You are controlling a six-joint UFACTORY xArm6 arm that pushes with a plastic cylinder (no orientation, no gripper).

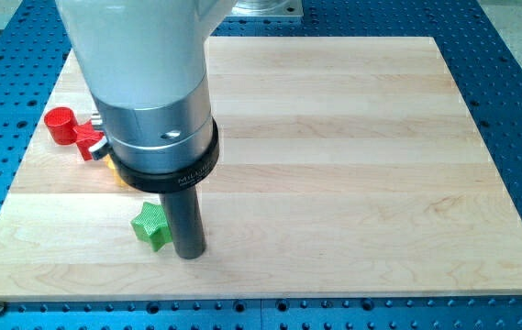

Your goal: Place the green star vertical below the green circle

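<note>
1. Tool state: the arm carries no jaws, so there is nothing spread, pressed together or pinching. It ends in a dark rod, and my tip (191, 254) rests on the wooden worktop (352, 174) near the view's bottom edge.

2. Task item: the green star (151, 225) lies flat on the worktop, touching or just beside my tip on the tip's left in the view. It sits in the lower left part of the board.

3. Reference item: no green circle can be seen. The arm's wide body covers much of the upper left, so the circle may be hidden behind it; I cannot tell.

4. Risk, in my judgement: with the target out of sight, any push is aimed blind, and the star could end out of line with the circle.

5. Risk: the star's points offer an uneven face. An off-centre push would likely spin it or let it slip off the rod.

6. Risk: the star is near the bottom edge, so a downward push could carry it off the board.

7. Surroundings: a red cylinder (59, 123) and a red block (90, 141) of unclear shape sit at the left edge, with a yellow block (114, 170) partly hidden under the arm. All lie above the star and could obstruct an upward path.
</note>
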